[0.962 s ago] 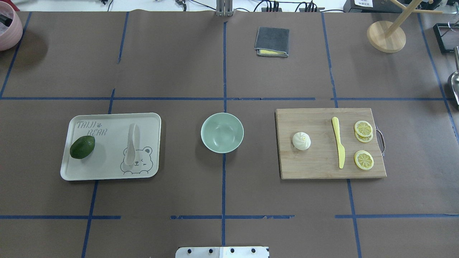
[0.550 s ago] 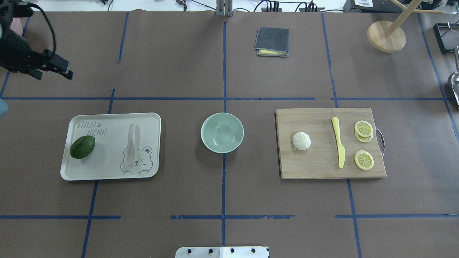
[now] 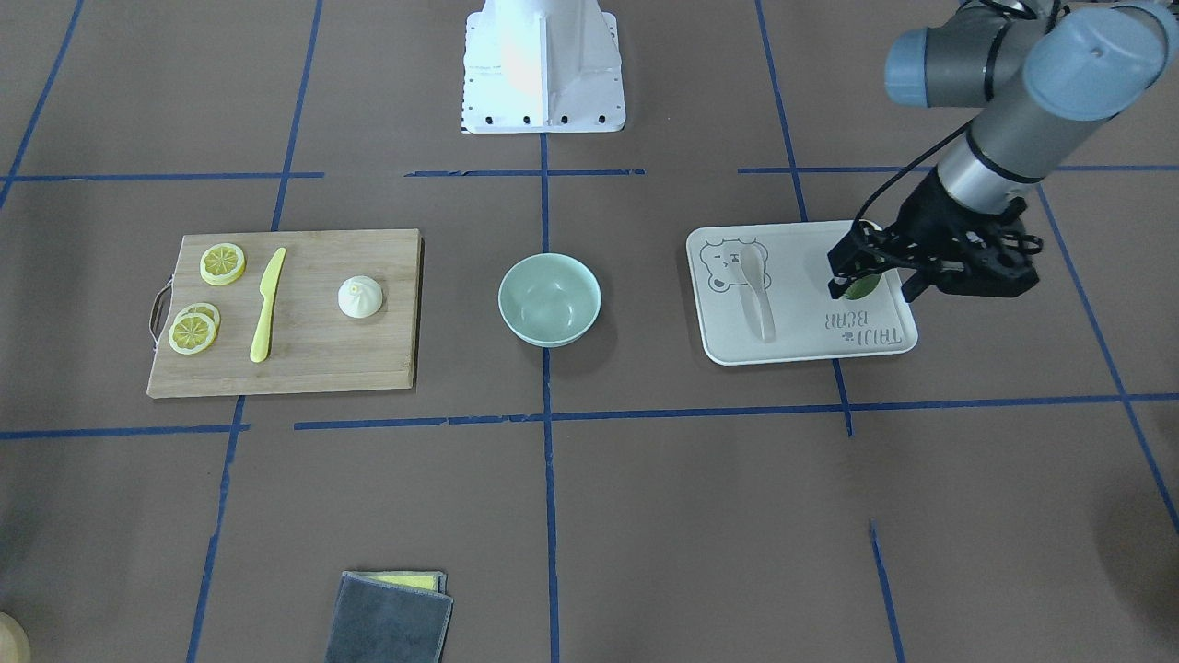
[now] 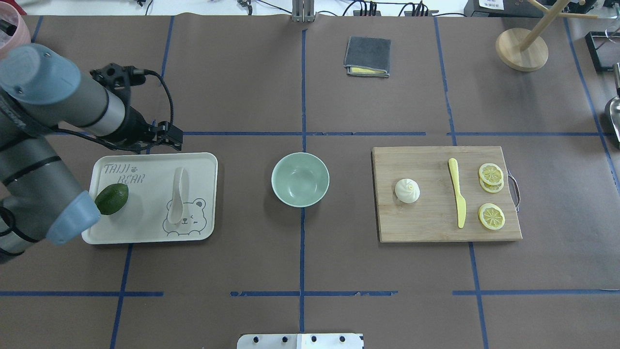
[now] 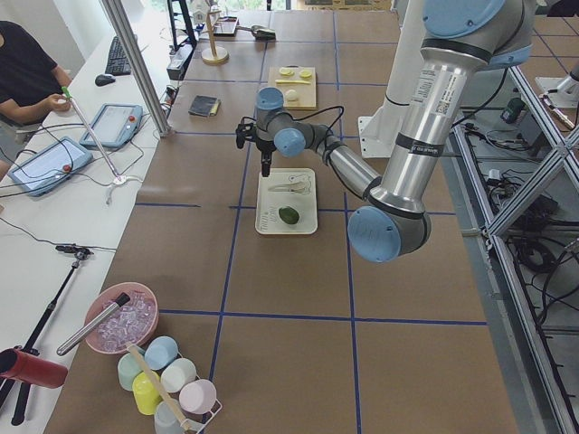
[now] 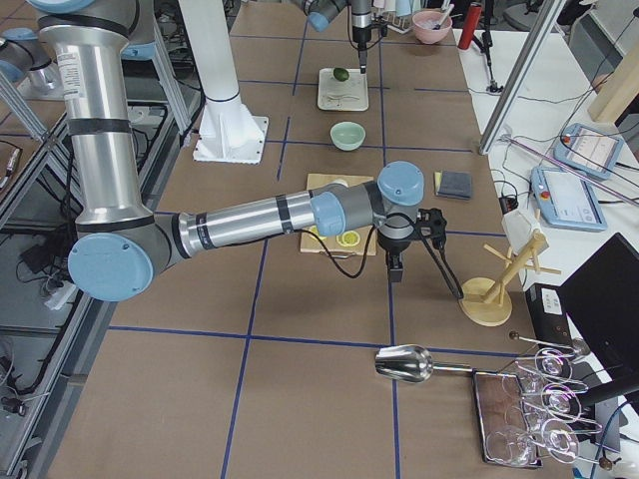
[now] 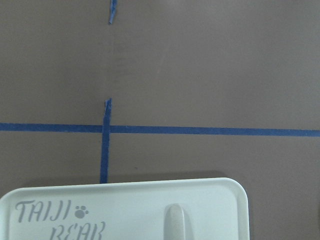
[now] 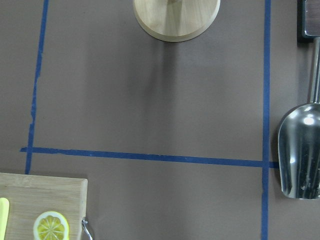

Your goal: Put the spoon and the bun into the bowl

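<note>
1. Spoon point(image 3: 757, 290) lies on the tray point(image 3: 801, 357), on the robot-left side of the bowl point(image 3: 549, 299). The bun point(image 3: 359, 297) sits on the board point(image 3: 304, 373), on the bowl's other side. In the front view the left gripper point(image 3: 873, 287) hangs above the tray, fingers spread and holding nothing.
2. Overhead: a second ago no arm showed. Now the left gripper has swung in over the tray's far rim, on the spoon's side of the bowl but not yet over the spoon. The bowl is empty, so I judge the reach for the spoon has just begun.
3. Left wrist: only the spoon's handle tip shows, at the bottom edge.
4. Right side view: the right gripper point(image 6: 394, 261) hovers past the board, away from the bowl. I cannot tell how its fingers stand.
</note>
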You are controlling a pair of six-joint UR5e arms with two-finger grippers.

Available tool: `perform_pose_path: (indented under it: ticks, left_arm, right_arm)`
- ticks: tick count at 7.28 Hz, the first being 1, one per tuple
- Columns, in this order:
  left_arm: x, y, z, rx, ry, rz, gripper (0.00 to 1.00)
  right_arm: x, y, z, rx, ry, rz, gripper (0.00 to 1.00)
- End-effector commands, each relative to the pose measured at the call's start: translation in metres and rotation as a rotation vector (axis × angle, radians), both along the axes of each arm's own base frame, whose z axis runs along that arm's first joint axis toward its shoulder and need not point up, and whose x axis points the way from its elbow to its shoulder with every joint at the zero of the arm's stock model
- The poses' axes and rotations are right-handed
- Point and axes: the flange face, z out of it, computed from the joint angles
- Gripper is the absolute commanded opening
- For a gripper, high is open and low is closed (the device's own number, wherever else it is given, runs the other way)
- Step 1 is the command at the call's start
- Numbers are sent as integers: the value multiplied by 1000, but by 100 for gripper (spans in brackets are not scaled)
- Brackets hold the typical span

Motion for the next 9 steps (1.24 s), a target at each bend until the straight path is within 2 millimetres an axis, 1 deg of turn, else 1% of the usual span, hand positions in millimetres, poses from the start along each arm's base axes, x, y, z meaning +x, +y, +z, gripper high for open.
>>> perform_pose_path:
  ticks: [1, 2, 3, 4, 5, 7, 8, 9]
  left_arm:
    - [47, 10, 17, 4, 0, -11, 96]
    - [52, 8, 27, -1, -4, -17, 94]
    - [56, 8, 33, -3, -15, -15, 93]
    - [62, 13, 37, 1, -28, -13, 92]
    - [65, 15, 42, -1, -36, -10, 91]
    - [77, 24, 52, -12, -53, 10, 89]
    - [81, 27, 51, -5, -58, 8, 88]
    - [80, 27, 50, -2, -56, 5, 86]
  right_arm:
    - [-34, 1, -44, -39, -34, 38, 100]
    - [-43, 3, -60, -35, -43, 43, 100]
    - [-55, 7, -72, -54, -55, 55, 100]
    - [-60, 11, -82, -47, -63, 54, 100]
    - [-69, 15, -89, -58, -70, 54, 100]
    - [-81, 20, -100, -64, -79, 51, 100]
    - [-86, 21, -101, -70, -79, 49, 100]
    - [-90, 19, -105, -63, -80, 42, 100]
